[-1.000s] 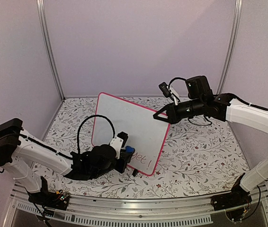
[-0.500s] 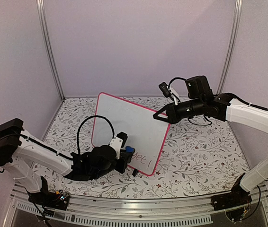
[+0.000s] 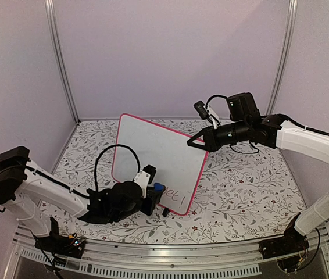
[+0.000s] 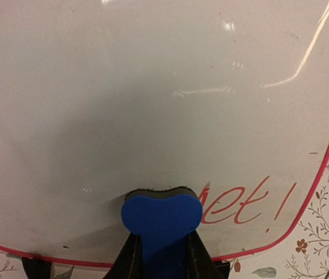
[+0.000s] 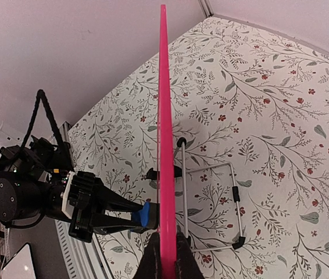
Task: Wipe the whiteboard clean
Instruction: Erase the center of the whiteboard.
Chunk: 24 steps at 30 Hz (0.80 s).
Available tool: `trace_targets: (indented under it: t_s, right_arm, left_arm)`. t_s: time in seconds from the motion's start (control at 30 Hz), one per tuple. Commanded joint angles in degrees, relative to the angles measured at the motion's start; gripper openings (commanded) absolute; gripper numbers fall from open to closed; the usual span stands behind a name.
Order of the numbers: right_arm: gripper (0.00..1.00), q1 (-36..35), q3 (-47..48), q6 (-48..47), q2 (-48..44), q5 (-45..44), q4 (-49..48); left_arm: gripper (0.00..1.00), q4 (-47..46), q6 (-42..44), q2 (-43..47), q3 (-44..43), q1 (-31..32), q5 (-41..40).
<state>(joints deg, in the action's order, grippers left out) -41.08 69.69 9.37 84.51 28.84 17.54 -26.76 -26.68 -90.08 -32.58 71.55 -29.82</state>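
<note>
The left end effector (image 4: 163,253) is closed tight on a small blue eraser block (image 4: 161,216), its two fingers clamping the block's sides. The block's dark front face is pressed against the glossy white rectangular whiteboard with a thin pink-red frame (image 3: 153,154), directly ahead of the fingertips. Just right of the eraser block, red handwriting (image 4: 247,202) reading "et!" runs towards the board's lower corner; the surface above and left of the block is plain white. The right end effector (image 3: 196,139) is shut on the whiteboard's upper right edge, with the frame pinched between its fingers and running edge-on straight out from them. The board stands on the floral-patterned counter (image 3: 243,186), with a thin wire stand (image 5: 211,203) on the side away from the left end effector
</note>
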Motion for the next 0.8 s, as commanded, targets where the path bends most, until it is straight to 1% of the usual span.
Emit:
trace_targets:
  t_s: [0.0,0.57,0.77]
  right_arm:
    - [0.0,-1.3,0.3,-3.1,1.1,1.6,2.0]
    - [0.0,-1.3,-0.1,-3.1,1.4,2.0,1.9]
    - [0.0,-1.3,-0.3,-3.2,1.6,2.3,1.4]
  left_arm:
    - [0.02,3.1,-1.1,-2.0,1.1,1.3,1.2]
    - [0.02,1.9,-4.8,-2.6,4.9,1.5,1.3]
    - [0.02,2.5,-3.8,-0.7,4.8,1.7,0.5]
